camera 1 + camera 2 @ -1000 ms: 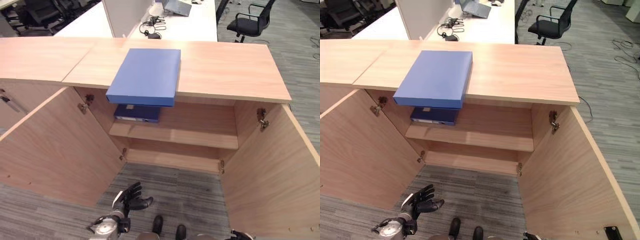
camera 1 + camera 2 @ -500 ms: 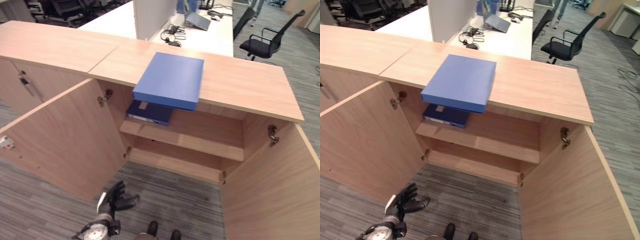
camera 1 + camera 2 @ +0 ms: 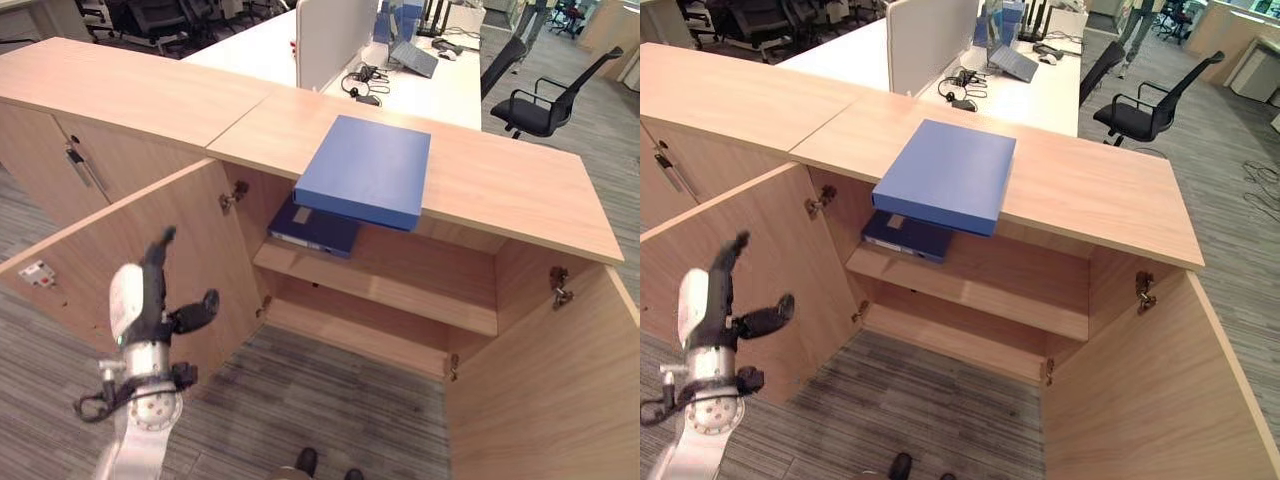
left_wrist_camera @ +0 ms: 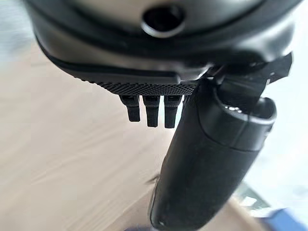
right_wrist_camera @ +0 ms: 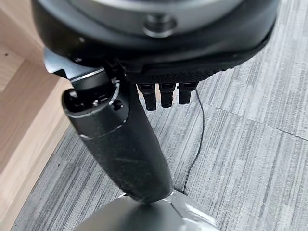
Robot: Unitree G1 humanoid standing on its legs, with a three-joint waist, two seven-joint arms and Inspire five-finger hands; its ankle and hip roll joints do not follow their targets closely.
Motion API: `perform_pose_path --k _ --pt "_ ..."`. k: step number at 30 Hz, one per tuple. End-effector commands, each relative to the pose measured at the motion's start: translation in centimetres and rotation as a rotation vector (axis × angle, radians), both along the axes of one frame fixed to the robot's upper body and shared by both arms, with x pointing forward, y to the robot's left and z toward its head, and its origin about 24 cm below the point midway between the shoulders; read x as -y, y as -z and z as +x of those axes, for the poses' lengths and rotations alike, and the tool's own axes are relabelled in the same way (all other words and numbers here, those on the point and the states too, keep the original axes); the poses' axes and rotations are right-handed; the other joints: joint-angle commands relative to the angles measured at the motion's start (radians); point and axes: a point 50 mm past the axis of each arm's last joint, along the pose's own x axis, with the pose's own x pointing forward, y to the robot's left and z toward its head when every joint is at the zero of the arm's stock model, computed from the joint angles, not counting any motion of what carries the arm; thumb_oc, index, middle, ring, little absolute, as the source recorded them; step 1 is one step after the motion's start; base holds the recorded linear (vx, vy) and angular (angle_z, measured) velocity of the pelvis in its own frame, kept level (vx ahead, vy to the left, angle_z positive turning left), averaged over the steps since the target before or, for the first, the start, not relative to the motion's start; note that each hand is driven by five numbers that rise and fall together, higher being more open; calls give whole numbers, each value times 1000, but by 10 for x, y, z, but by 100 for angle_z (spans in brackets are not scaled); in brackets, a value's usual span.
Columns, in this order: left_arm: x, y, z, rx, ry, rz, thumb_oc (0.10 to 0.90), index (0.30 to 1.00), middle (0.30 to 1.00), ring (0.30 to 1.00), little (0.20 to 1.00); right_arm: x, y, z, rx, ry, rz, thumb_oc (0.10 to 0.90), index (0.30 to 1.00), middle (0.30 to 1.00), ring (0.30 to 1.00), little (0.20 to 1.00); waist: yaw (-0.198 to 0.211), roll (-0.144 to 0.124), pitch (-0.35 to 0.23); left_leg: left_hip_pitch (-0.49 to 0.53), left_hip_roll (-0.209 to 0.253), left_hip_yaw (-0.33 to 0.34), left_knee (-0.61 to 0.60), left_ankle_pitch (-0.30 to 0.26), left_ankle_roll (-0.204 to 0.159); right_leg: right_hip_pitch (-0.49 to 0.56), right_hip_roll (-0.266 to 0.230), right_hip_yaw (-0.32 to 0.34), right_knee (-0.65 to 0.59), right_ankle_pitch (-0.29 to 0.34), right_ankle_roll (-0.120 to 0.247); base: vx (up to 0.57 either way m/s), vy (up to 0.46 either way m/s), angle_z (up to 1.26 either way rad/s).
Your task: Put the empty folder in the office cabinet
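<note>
Folder [image 3: 365, 170] overhangs cabinet [image 3: 520, 190] top; shelf folder [image 3: 315, 228] half-hidden.

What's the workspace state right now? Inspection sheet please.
Surface: cabinet top, bare wood apart from the folder.
Job's things: blue folder flat on the top, its front edge overhanging; cabinet doors open; a darker blue binder on the shelf.
Clutter: nothing seen.
Robot hands: left robot hand raised by the left door, open, holding nothing; right robot hand open over the carpet.
Cables: cords on the white desk.
Surroundings: office chair, grey carpet.
</note>
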Motion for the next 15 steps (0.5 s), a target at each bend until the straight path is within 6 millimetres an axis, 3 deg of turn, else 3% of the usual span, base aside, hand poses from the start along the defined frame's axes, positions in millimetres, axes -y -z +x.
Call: perform_pose_path --k 1,2,8,15 --pt "33 -70 13 343 176 232 800 900 900 900 900 -12 -1 16 38 -120 5 800 900 900 900 900 -31 -26 -70 8 -23 7 -5 -91 8 33 -68 34 26 -51 120 20 8 -7" --pt "46 -85 17 396 237 333 800 900 900 900 900 -10 -1 18 40 -137 -6 800 900 900 900 900 -45 -21 -78 13 -21 14 -5 -93 8 34 -68 40 27 -49 122 11 6 -10" --pt "74 -108 27 471 368 524 800 900 900 900 900 -2 -2 16 26 -176 -27 800 900 900 900 900 -72 -10 -94 21 -17 35 -5 -94 10 34 -69 55 20 -36 125 0 15 -16" --pt "93 -109 40 436 473 578 800 900 900 900 900 8 -2 10 -8 -191 -57 800 900 900 900 900 -96 0 -112 32 -14 45 -5 -98 8 42 -69 65 13 -32 127 11 3 -8"
